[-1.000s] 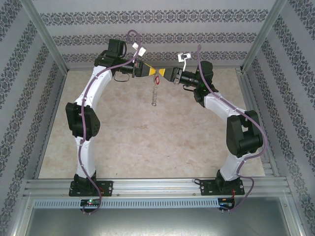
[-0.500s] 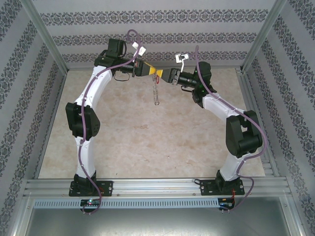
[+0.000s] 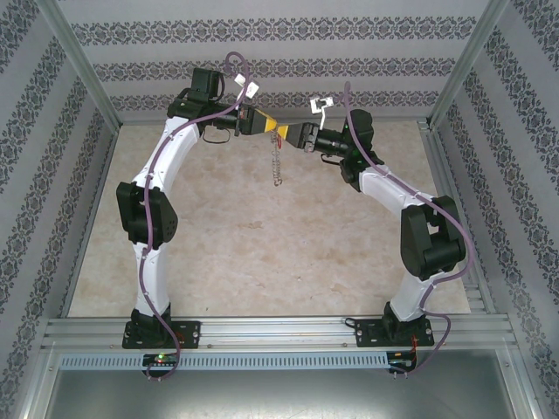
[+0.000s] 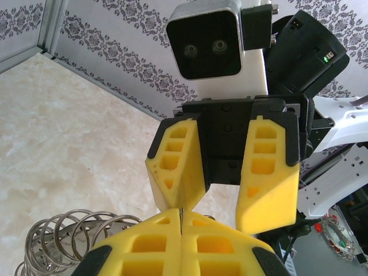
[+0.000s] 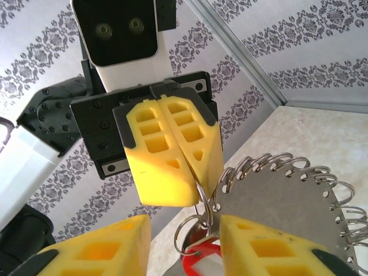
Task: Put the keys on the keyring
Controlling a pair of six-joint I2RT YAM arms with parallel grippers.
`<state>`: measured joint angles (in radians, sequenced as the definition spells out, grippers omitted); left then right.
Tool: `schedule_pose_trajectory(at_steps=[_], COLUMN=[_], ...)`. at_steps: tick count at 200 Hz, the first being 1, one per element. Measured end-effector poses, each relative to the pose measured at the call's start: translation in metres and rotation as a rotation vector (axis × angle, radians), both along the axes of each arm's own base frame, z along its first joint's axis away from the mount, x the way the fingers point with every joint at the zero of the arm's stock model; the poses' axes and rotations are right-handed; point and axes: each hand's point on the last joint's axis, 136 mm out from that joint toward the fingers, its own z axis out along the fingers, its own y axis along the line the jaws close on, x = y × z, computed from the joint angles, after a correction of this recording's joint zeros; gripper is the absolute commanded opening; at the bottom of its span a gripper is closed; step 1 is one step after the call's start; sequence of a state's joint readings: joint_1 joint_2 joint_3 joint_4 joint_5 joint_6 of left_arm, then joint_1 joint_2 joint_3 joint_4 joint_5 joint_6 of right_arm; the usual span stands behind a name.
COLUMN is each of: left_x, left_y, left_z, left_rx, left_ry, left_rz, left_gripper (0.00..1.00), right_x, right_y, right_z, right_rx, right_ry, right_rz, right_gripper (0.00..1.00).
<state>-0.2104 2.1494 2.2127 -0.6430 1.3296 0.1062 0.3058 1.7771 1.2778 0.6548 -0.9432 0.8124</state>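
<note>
My left gripper [image 3: 269, 127] is shut on the thin wire of the keyring [image 5: 205, 196], held high over the far side of the table. In the left wrist view the wire [image 4: 181, 214] shows as a sliver between my pressed fingers. Its fringe of small silvery rings [image 3: 278, 166] hangs down below both grippers. My right gripper [image 3: 289, 132] faces the left one, tips nearly touching. Its jaws [image 5: 185, 225] stand apart. The red-headed key [image 5: 200, 263], on its own small ring [image 5: 191, 237], sits between them, close to the right-hand finger [image 5: 270, 247] and clear of the other.
A flat grey metal plate [image 5: 282, 201] edged with several rings hangs from the keyring beside my right finger. The beige table [image 3: 262, 253] lies far below. Patterned walls [image 3: 279, 70] and aluminium posts [image 3: 83, 61] close in behind and at both sides.
The right gripper has barely moved. The red key, seen between them a second ago, still shows in the top view. The hanging rings swung slightly.
</note>
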Motion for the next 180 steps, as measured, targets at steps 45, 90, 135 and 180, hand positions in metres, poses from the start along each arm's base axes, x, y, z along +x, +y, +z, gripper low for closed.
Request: schedule_pose_trajectory(at_steps=[45, 90, 135, 180], left_x=[0.001, 0.003, 0.004, 0.004], left_y=[0.000, -0.001, -0.002, -0.002], left_z=[-0.001, -0.003, -0.003, -0.004], left_rx=[0.006, 0.017, 0.012, 0.006], left_ry=[0.001, 0.005, 0.005, 0.011], left_rz=[0.009, 0.020, 0.023, 0.022], left_gripper=[0.00, 0.00, 0.00, 0.00], right_x=[-0.001, -0.002, -0.005, -0.010], right_y=[0.001, 0.000, 0.004, 0.015], right_z=[-0.014, -0.020, -0.020, -0.019], right_rx=[-0.017, -0.024, -0.025, -0.027], right_ry=[0.029, 0.036, 0.033, 0.037], right_rz=[-0.009, -0.017, -0.012, 0.011], right_gripper=[0.09, 0.00, 0.00, 0.00])
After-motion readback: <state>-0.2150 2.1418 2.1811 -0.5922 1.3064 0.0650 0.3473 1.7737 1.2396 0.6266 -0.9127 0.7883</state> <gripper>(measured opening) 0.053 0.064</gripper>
